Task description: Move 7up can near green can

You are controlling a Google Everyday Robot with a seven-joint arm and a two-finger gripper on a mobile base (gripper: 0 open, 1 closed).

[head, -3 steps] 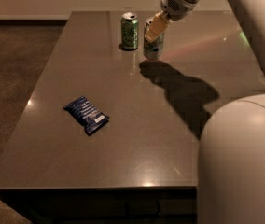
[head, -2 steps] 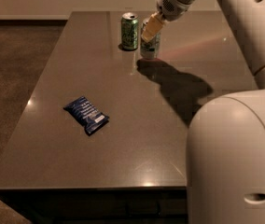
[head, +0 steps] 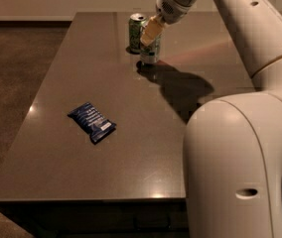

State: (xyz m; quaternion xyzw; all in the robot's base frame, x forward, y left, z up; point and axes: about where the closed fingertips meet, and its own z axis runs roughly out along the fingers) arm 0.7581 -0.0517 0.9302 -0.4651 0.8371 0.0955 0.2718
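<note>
The green can point(head: 136, 32) stands upright at the far middle of the dark table point(head: 146, 148). The 7up can point(head: 151, 55) is right beside it, just to its right and slightly nearer, with its base at the table top. My gripper point(head: 150, 38) comes down from the upper right and is shut on the 7up can. One tan finger point(head: 150, 31) covers the can's upper part, so only its lower white and green body shows. The two cans are almost touching.
A blue snack packet point(head: 92, 122) lies flat on the table's left front part. My white arm point(head: 260, 29) spans the upper right and its large body point(head: 235, 172) hides the table's right front. The arm's shadow falls right of the cans.
My gripper has moved left with the 7up can in it, bringing the can closer to the green can. The blue packet has not moved on the table.
</note>
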